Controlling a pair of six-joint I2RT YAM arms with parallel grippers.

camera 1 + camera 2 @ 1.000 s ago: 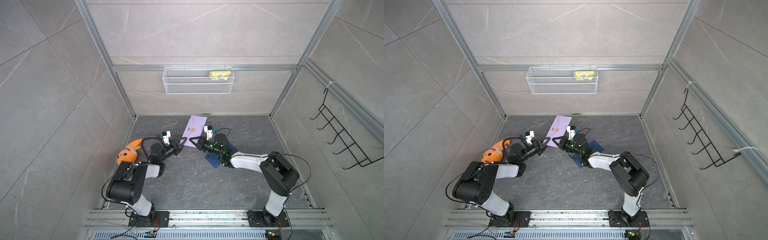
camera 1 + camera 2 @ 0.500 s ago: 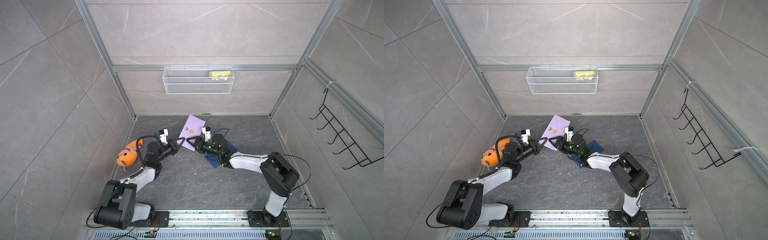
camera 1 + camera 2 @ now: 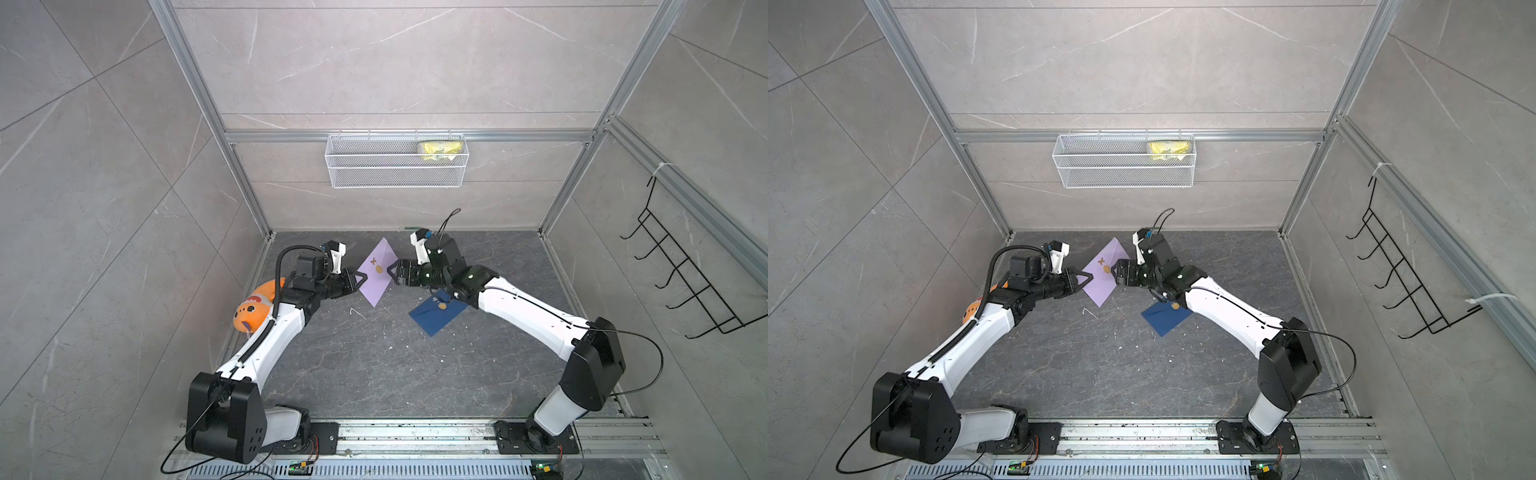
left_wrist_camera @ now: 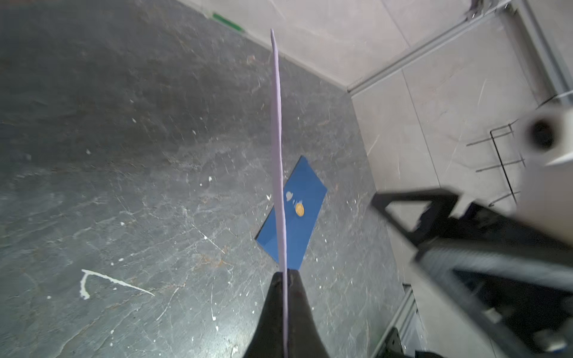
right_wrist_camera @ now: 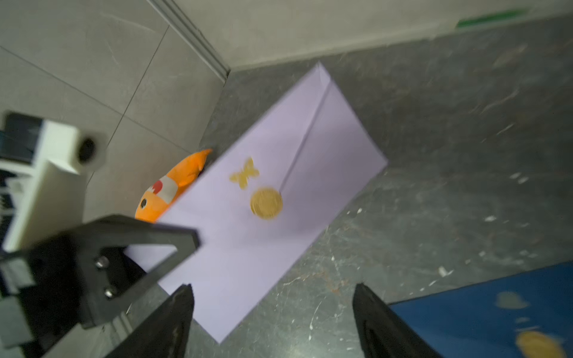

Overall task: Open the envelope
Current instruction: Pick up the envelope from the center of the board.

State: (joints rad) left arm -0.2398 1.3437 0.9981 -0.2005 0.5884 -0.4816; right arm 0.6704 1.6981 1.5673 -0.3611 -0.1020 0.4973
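Dark stone floor (image 3: 374,365), tiled walls. In both top views the lilac envelope (image 3: 376,276) hangs off the floor, near the blue envelope (image 3: 436,318) (its left-arm side). Left wrist view: the left gripper (image 4: 284,274) has clamped onto its edge. Right wrist view: the right gripper (image 5: 273,294) has just let go, jaws spread, empty; gold seal (image 5: 266,204) unbroken, so the flap likely comes next.

Both top views look down from high over the front rail (image 3: 415,430) toward the back wall (image 3: 395,62), far enough to take in the whole tabletop (image 3: 374,374). The left wrist camera sights closely along the lilac envelope (image 4: 276,124), edge-on, toward the tabletop's back right corner; the right wrist camera faces its flap side, toward the back left corner. Both wrist views share the blue envelope (image 5: 465,322)
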